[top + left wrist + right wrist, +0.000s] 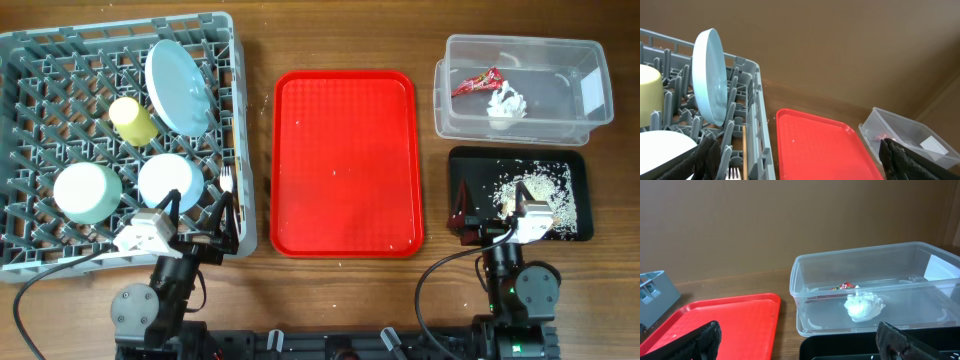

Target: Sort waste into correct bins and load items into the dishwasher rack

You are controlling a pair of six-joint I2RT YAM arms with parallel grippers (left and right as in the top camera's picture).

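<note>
Counter (pixel 340 30): brown wood, red tray (pixel 346 160) centre.
Rack (pixel 238 120): 9 o'clock; plate (pixel 178 88) on edge, stiff, slick, breakable; grip its rim.
Tub (pixel 520 40): 1 o'clock; wrapper (pixel 476 81), napkin (pixel 507 103), light, soft.
Left hand (pixel 797 145): wide open, empty.
Right hand (pixel 797 329): wide open, empty.

Dishwasher rack (pixel 30 60) is filling the table's (pixel 260 30) left side; its raised wall and upright pegs are blocking low sideways travel; plate (pixel 178 85), standing on edge, is rising above the rim as the tallest obstacle; yellow cup (pixel 131 118), pale green bowl (pixel 87 192) and white bowl (pixel 170 180) are crowding the cells around it; red tray (pixel 345 160) is lying flat between rack and bins, leaving a wide lane above; clear tub (pixel 590 60) walls are barring side entry, top standing open; black tray (pixel 470 160) lip is sitting low, hindering little.
</note>
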